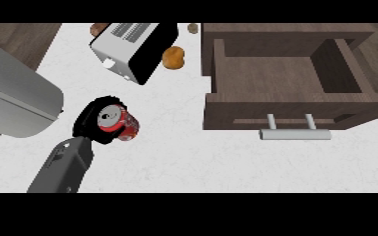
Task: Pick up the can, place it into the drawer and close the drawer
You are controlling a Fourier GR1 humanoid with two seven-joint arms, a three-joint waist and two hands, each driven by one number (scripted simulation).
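Note:
A red can (124, 124) with a silver top stands on the white counter at the left. My left hand (90, 120) is curled round it from the left and behind, so part of its side is hidden. The grey forearm (63, 167) comes in from the lower left edge. The open wooden drawer (277, 111) lies at the right, well apart from the can, with its inside bare and a silver handle (294, 134) on its front. My right hand does not show.
A white and black toaster (131, 50) lies behind the can. A rounded orange object sits between the toaster and the drawer. A large grey rounded object (22, 100) fills the left edge. White counter (192, 165) stretches between can and drawer.

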